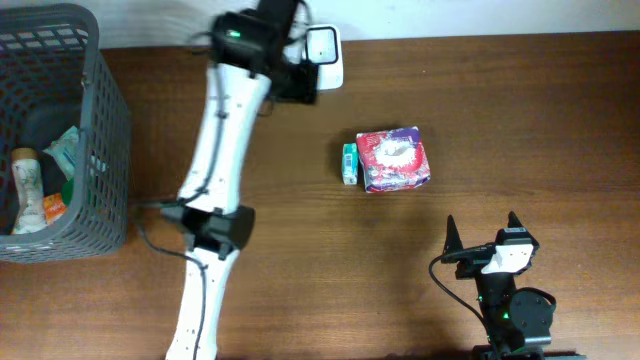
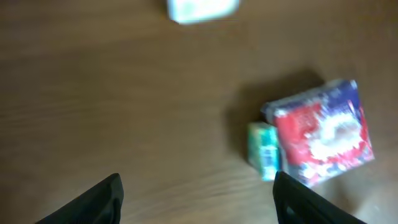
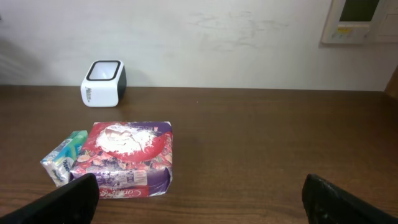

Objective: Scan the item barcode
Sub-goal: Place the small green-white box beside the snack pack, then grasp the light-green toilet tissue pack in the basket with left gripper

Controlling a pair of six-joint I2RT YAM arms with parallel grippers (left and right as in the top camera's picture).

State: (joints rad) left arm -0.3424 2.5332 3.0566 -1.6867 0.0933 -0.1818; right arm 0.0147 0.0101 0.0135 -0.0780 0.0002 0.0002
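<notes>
Currently left tool [image 2: 196, 180] is hovering wide, empty, red packet [image 2: 323, 134] lying ahead to its right; right tool [image 3: 200, 180] is gaping wide, scanner [image 3: 104, 83] sitting far ahead-left.

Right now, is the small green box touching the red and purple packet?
Touching. The right wrist view shows the small green box pressed against the red and purple packet, no gap between them.
</notes>
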